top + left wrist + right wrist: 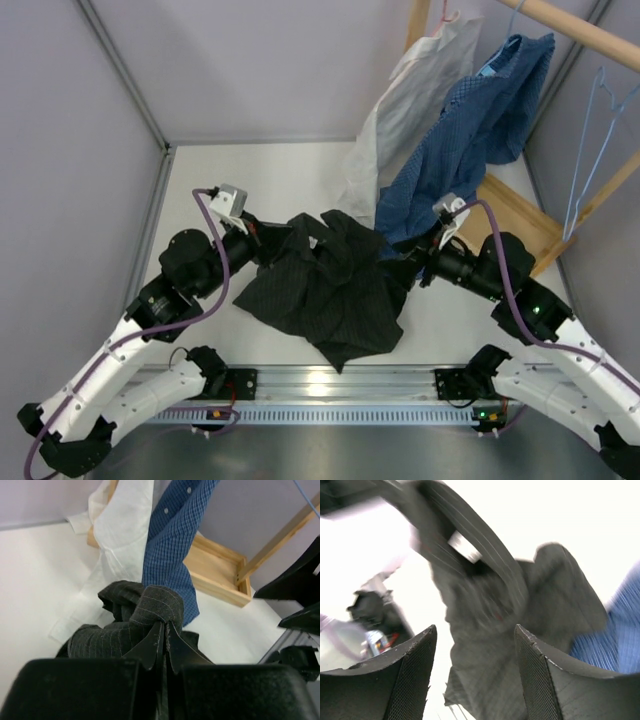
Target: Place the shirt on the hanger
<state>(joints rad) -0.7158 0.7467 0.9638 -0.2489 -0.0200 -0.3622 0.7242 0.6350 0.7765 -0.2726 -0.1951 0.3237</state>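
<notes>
The left gripper point(165, 626) pinches the black pinstriped shirt point(330, 295) toward the near edge of the white desk point(250, 175); the right gripper point(475, 632) is part open beside it.

shirt point(490, 645): motion-smeared in right wrist view, pattern unreadable | neck label point(464, 547): pale blur, print illegible | hanger point(586, 150): hook shape too small to tell, wire too thin to trace past wooden brace point(610, 185) | white shirt point(125, 525), blue shirt point(170, 540): upper parts cut by left wrist frame | right gripper point(475, 630): fingertips hidden under cloth in top view
</notes>
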